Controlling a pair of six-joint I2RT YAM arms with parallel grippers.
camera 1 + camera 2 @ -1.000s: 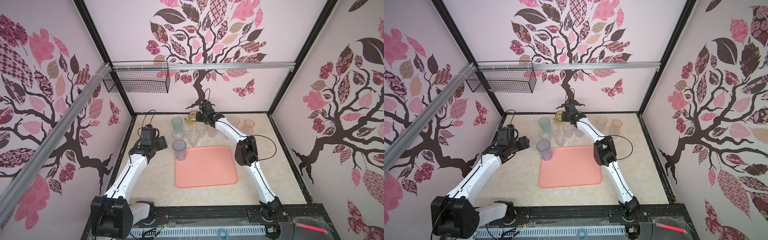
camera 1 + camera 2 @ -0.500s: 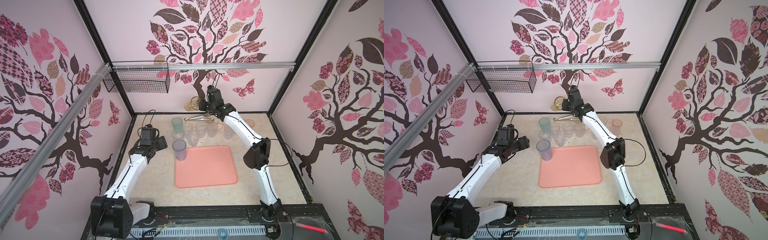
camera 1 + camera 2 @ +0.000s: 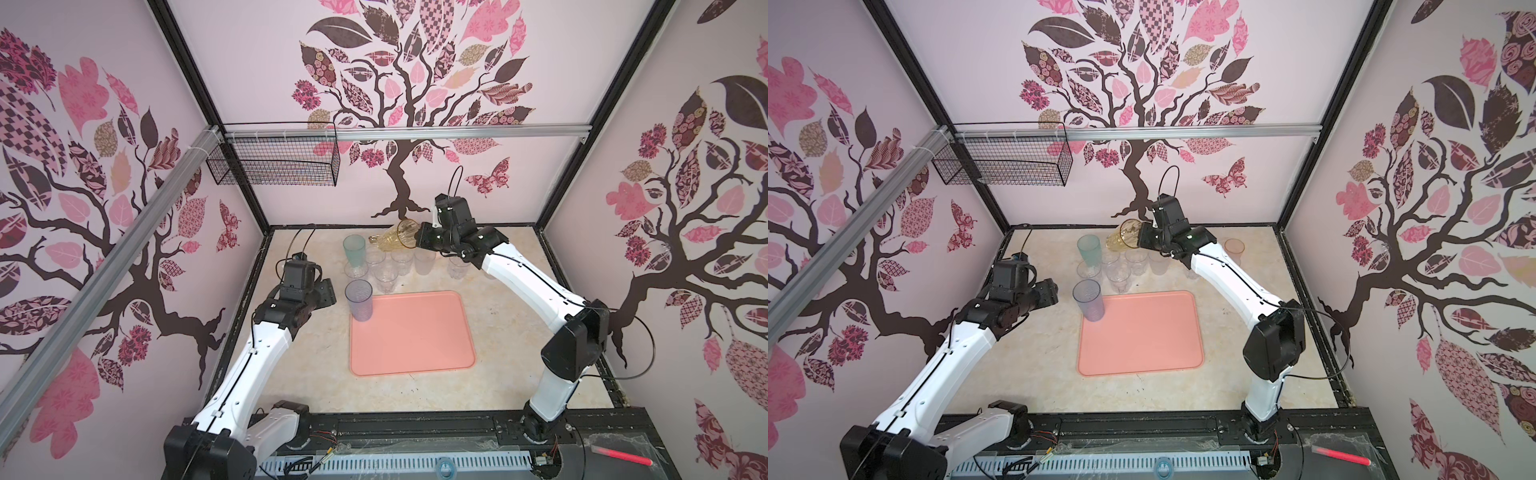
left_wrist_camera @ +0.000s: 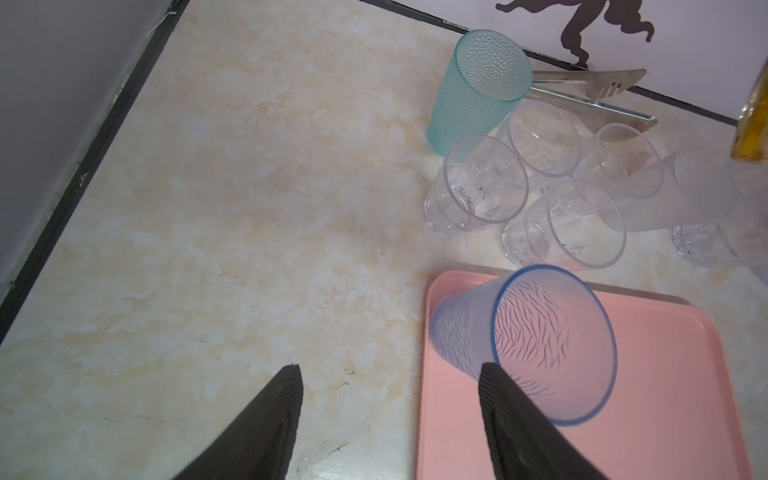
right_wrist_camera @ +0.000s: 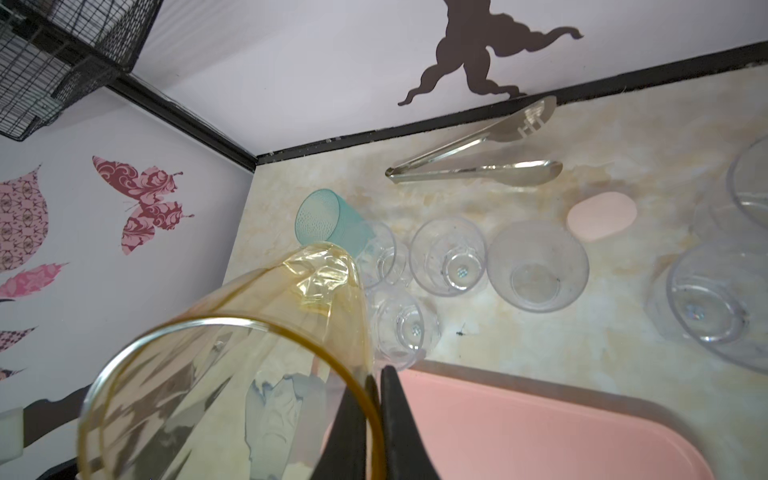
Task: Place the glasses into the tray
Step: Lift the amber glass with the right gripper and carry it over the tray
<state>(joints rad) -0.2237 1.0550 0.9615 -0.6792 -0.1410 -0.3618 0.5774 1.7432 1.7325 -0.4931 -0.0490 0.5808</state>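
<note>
Two hands show in both top views. At upper centre of the frame the right hand (image 3: pixel 419 242) is pinched tight on the rim of an amber glass (image 3: pixel 397 239), one finger inside the mouth and one outside. The amber glass hangs clear of the desk (image 3: pixel 511 353), tipped almost onto its side, close to the back wall (image 3: pixel 332 199). At centre left the left hand (image 3: pixel 325 291) stands wide apart and empty, just beside a blue glass (image 3: pixel 359 300), with a slim gap between them. The blue glass stands upright inside the upper left corner of the tray (image 3: pixel 415 345), which lies flat at mid-frame. Above the tray's upper edge a teal glass (image 3: pixel 354 249) and several clear faceted glasses (image 3: pixel 386 274) stand upright on the desk, close together. A pale pink glass (image 3: pixel 1234 247) stands further right, past the right arm (image 3: pixel 1225 282). Tongs (image 5: pixel 478 162) lie along the back wall, with a small pink blob (image 5: pixel 602 216) near them.
</note>
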